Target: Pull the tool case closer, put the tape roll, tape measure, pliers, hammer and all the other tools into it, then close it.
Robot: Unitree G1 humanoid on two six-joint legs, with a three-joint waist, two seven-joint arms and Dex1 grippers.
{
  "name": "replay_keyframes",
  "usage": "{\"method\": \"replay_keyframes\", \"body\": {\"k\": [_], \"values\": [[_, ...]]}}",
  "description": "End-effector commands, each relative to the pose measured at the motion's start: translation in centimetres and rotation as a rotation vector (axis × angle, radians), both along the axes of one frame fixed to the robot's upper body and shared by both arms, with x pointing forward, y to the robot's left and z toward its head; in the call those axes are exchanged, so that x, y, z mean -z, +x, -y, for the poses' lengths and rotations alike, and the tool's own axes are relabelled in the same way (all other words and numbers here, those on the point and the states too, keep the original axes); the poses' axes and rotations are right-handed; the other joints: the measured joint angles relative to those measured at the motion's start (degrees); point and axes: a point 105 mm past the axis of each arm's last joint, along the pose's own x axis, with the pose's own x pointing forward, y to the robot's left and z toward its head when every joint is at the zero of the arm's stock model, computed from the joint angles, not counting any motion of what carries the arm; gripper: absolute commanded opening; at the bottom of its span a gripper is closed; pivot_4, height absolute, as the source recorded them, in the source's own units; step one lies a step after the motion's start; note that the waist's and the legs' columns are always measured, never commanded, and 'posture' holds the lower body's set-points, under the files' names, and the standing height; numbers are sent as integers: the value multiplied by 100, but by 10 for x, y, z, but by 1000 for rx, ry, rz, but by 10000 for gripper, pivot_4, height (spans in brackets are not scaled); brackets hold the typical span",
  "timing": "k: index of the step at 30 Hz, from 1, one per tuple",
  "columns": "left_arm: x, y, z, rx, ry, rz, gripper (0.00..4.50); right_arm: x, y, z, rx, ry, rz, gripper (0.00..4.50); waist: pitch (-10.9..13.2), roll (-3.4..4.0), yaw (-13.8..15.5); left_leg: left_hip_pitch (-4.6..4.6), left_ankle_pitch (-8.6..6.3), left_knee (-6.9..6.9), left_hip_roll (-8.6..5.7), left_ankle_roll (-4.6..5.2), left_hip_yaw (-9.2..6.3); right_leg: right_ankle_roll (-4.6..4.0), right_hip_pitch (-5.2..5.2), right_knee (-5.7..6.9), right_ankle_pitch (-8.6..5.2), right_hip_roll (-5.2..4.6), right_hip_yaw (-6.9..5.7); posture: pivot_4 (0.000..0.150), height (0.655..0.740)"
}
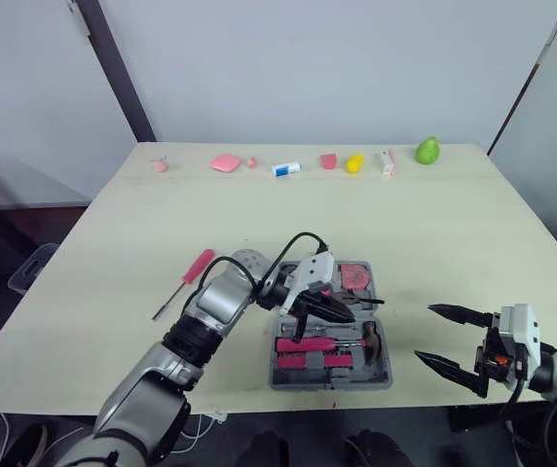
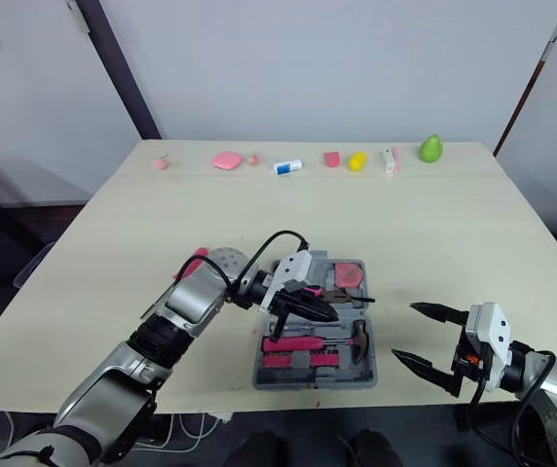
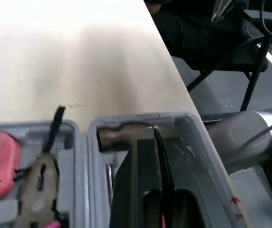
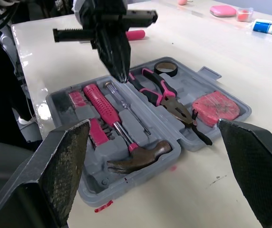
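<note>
Pink screwdriver (image 1: pixel 186 282) lies slantwise on the bench (image 1: pixel 434 224) left of my tool case (image 1: pixel 329 381), nearest my clenched, empty left end effector (image 4: pixel 121 73) hovering over the case.

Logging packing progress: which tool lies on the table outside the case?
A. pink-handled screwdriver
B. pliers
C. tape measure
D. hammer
A: the pink-handled screwdriver lies on the table to the left of the open tool case, while the hammer, pliers and tape measure sit inside it.

Hammer (image 4: pixel 143 156), pliers (image 4: pixel 160 92), tape measure (image 4: pixel 215 107) in tool case (image 4: pixel 95 187) — screwdriver (image 1: pixel 189 277) on table (image 1: pixel 434 233), left of it
</note>
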Motion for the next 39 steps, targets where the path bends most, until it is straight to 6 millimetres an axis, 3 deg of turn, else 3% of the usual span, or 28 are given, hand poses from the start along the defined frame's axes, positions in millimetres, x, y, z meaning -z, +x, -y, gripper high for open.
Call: {"method": "replay_keyframes", "body": {"k": [1, 8, 12, 16, 18, 22, 26, 33, 39], "values": [[11, -1, -11, 20, 14, 12, 305, -8, 0, -2, -9, 4, 32, 45000, 0, 0, -13, 1, 0, 0, 0, 0, 0, 0, 0, 0, 0, 0, 1, 1500, 7400], [46, 5, -31, -20, 139, 36, 305, -9, 0, -4, -11, 2, 32, 45000, 0, 0, -22, 2, 0, 0, 2, 0, -1, -1, 0, 2, 0, 3, 0, 1500, 7400], [76, -2, -49, 0, 266, 39, 305, -10, 0, -4, -7, 1, 32, 45000, -1, -1, -21, 2, 0, -1, 2, 0, 0, -1, 0, 1, 0, 2, 1, 1500, 7400], [80, -6, -48, 2, 254, 28, 305, -10, 1, -2, -5, -3, 33, 45000, -5, 4, -26, 7, 0, -1, 2, 0, 0, -1, 2, 3, 0, 3, 0, 1500, 7400], [75, -4, -44, -9, 209, 45, 305, -10, 1, -1, -4, -5, 33, 45000, -6, 5, -27, 9, 0, -1, 2, 1, 1, -1, 3, 4, 0, 3, 2, 1500, 7400], [46, -1, -34, -26, 34, 51, 305, -9, 1, -1, -2, -3, 32, 45000, -6, 6, -24, 7, 0, 0, 2, 1, 2, 0, 2, 3, 0, 2, 2, 1500, 7400], [20, 0, -36, -87, -104, 63, 305, -8, 3, 2, 36, -1, 31, 45000, -4, 4, -23, 2, 0, 0, 3, 1, 0, 0, 0, 2, 0, 2, 0, 1500, 7400], [-14, 3, -73, -321, -279, 73, 305, -1, 12, 17, 198, 33, 1, 45000, -5, 6, -33, 8, 0, -2, 8, 0, -1, -1, 0, 8, 0, 2, -1, 1500, 7400], [-9, 1, -120, -564, -326, 79, 305, 10, 14, 35, 319, 51, -1, 45000, -5, 6, -41, 8, -1, -3, 9, 0, 0, -1, 0, 5, 0, 0, -1, 1500, 7400]]}}
